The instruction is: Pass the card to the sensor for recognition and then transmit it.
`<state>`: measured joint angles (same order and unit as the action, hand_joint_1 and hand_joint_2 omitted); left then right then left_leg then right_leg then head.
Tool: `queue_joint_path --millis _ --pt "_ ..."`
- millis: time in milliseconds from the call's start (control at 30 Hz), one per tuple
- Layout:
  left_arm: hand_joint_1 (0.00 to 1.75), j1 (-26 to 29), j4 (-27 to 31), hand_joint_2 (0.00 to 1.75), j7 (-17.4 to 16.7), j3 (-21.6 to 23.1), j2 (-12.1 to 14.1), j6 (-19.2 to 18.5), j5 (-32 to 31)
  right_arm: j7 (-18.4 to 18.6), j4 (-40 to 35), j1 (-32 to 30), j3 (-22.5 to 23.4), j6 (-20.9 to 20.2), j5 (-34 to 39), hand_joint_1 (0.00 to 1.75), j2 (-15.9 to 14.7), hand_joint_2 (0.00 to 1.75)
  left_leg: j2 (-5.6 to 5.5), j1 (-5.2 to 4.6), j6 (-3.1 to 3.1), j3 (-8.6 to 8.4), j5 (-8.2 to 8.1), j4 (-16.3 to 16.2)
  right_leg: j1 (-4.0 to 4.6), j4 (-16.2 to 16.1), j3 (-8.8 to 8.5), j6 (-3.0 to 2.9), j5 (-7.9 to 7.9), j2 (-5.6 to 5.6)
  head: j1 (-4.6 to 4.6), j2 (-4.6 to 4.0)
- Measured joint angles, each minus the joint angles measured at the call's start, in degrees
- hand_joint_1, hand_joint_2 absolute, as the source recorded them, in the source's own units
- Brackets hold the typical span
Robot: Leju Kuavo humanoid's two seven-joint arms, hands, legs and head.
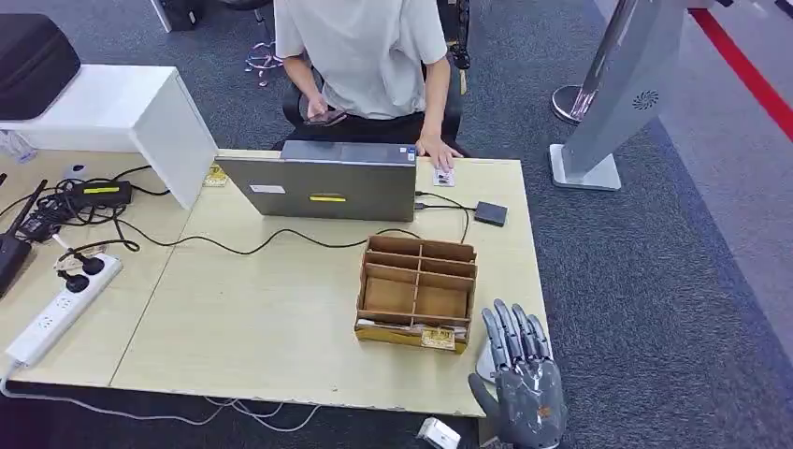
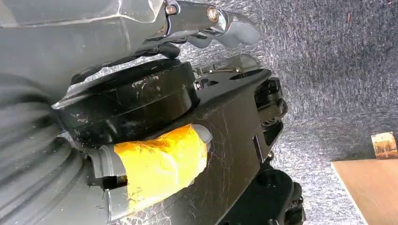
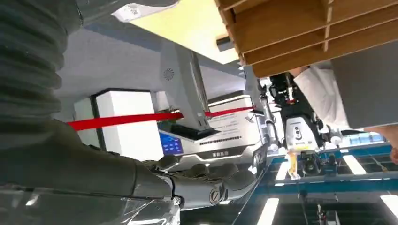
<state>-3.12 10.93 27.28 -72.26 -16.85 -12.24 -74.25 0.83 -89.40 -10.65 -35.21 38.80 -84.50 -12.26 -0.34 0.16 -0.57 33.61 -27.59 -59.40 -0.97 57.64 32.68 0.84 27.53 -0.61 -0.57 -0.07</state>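
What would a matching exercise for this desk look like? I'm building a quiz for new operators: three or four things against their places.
Things:
1. laptop
2. wooden organizer
3. power strip
4. right hand

Places:
A. table's left part, cables plugged in
B. near the table's near right corner
C. far side, in front of the seated person
D. right part of the table, nearer than the laptop

Pairs: 1-C, 2-D, 3-A, 4-B

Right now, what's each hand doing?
Left hand: hanging over the carpet, fingers open, apparently holding nothing.
Right hand: open, fingers straight, holding nothing, at the table's near corner.
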Motion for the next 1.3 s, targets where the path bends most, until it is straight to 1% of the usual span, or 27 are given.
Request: queue_joint_path --millis 367,467,667,733,1000,1300 --pt "0.0 0.0 0.0 1.75 0.0 0.0 0.0 0.1 -0.2 0.0 2.2 0.4 -1.6 0.0 0.9 0.0 0.7 1.75 0.01 0.0 0.0 0.0 0.0 0.0 0.0 0.0 0.0 0.0 0.0 0.01 0.0 0.0" --pt "0.0 0.0 0.0 1.75 0.0 0.0 0.0 0.3 -0.5 -1.0 3.7 0.7 -2.0 0.0 1.6 0.0 1.9 1.75 0.02 0.0 0.0 0.0 0.0 0.0 0.0 0.0 0.0 0.0 0.0 0.01 0.0 0.0" --pt "0.0 0.0 0.0 1.75 0.0 0.0 0.0 0.3 -1.3 -4.9 7.6 2.3 -2.1 0.0 3.1 0.0 4.9 1.75 0.04 0.02 0.03 -0.01 0.02 0.0 0.02 0.0 0.0 0.0 0.0 0.03 0.0 0.02" --pt "0.0 0.0 0.0 1.75 0.0 0.0 0.0 0.3 -1.4 -5.7 9.0 2.9 -2.1 0.0 3.2 0.0 5.7 1.75 0.04 0.02 0.03 -0.01 0.02 0.0 0.02 0.0 0.0 0.0 0.0 0.04 0.0 0.02" --pt "0.0 0.0 0.0 1.75 0.4 0.0 0.0 0.3 -2.0 -7.5 13.4 5.0 -2.0 0.0 3.0 0.0 8.2 1.75 0.08 0.02 0.03 -0.02 0.02 0.0 0.02 0.0 0.0 0.0 0.0 0.09 0.0 0.02" --pt "0.0 0.0 0.0 1.75 0.6 0.0 0.1 0.3 -2.1 -7.5 16.2 6.0 -1.9 0.0 3.0 0.0 9.7 1.75 0.08 0.02 0.03 -0.01 0.02 0.0 0.02 0.0 0.01 0.0 0.0 0.09 0.0 0.0"
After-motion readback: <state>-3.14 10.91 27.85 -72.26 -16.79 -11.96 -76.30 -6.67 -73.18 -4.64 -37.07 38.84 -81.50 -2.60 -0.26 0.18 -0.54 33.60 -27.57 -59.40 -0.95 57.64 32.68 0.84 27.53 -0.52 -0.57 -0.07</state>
